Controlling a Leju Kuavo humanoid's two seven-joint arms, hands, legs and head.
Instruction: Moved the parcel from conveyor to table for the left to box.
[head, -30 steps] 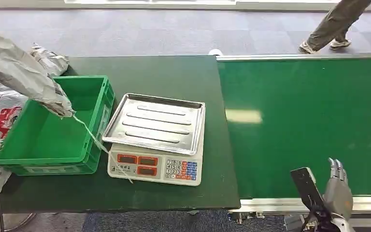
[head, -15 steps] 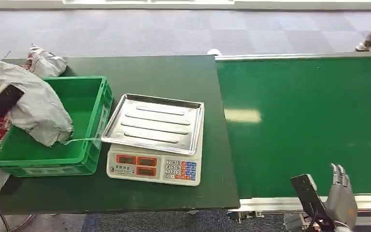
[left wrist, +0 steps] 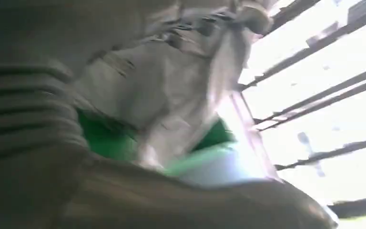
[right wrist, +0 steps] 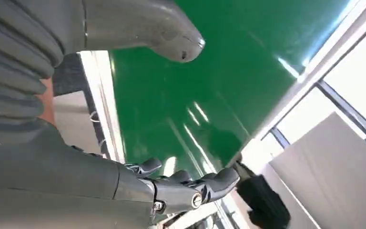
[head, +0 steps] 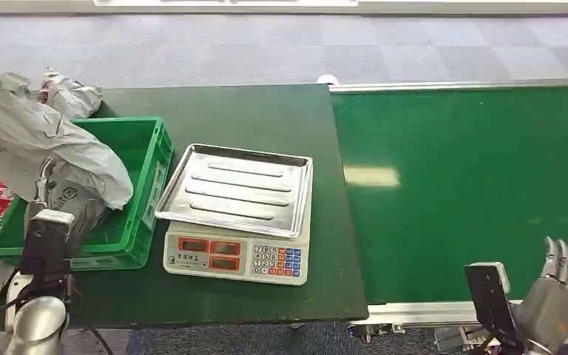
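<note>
Parcel (head: 44, 148), let go by the left hand (head: 70, 203), lies over the green crate (head: 137, 192) at left for boxing; right hand (head: 551, 296), lower right, spread empty.

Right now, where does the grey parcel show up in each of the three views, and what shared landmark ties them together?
Head view: the grey parcel lies at the far left, draped over the green crate, with the left hand at it.
Left wrist view: the parcel spans the middle, blurred, just beyond the hand.
Right wrist view: not in it.
Shared landmark: the green crate under the parcel.
</note>
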